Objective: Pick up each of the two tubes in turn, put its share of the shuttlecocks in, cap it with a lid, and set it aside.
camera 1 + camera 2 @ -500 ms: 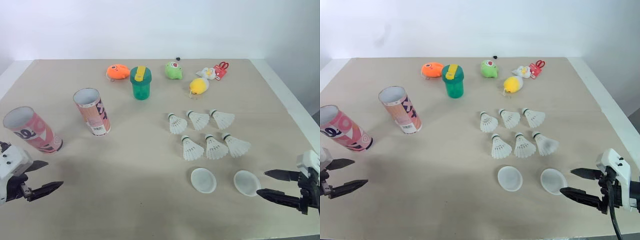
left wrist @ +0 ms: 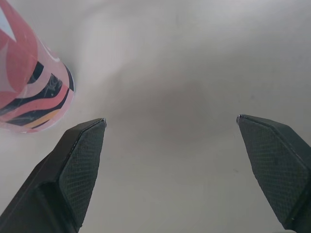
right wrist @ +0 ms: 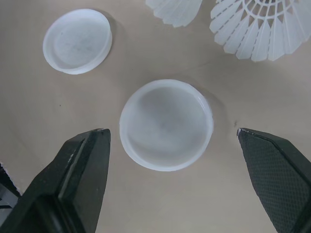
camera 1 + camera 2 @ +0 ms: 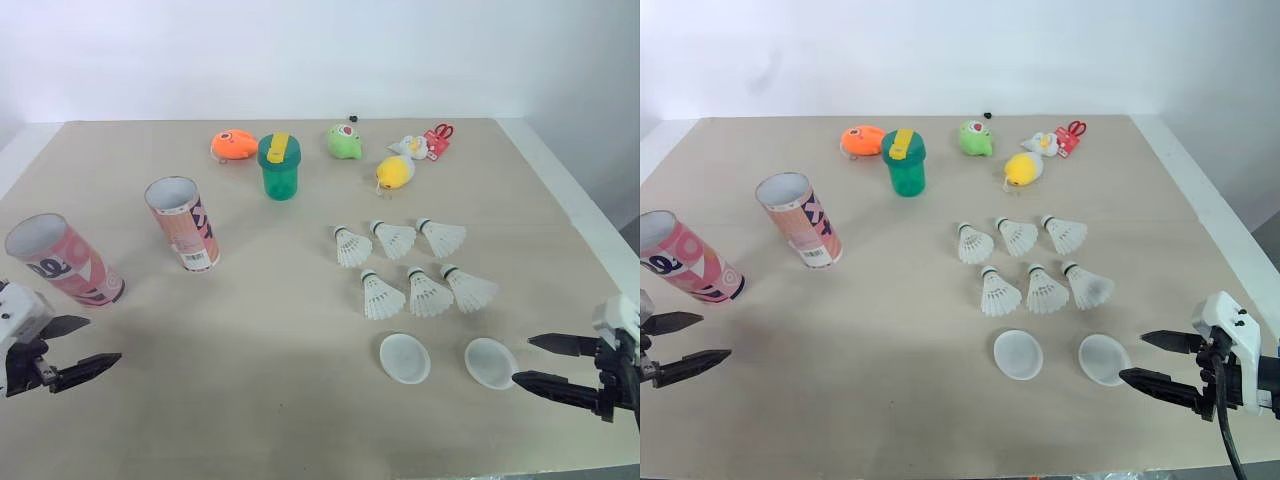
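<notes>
Little has shifted in the last half-second: both claws sit almost where they were. Left claw (image 4: 104, 340) is spread wide over the beige tabletop (image 4: 250, 330), near the base of an open-topped pink patterned cardboard tube (image 4: 65, 262). A second matching tube (image 4: 185, 222) stands farther in. Right claw (image 4: 522, 359), also spread, faces the nearer of two translucent white round lids (image 4: 490, 362), which lie just in front of six white shuttlecocks (image 4: 415, 268) in two rows.
</notes>
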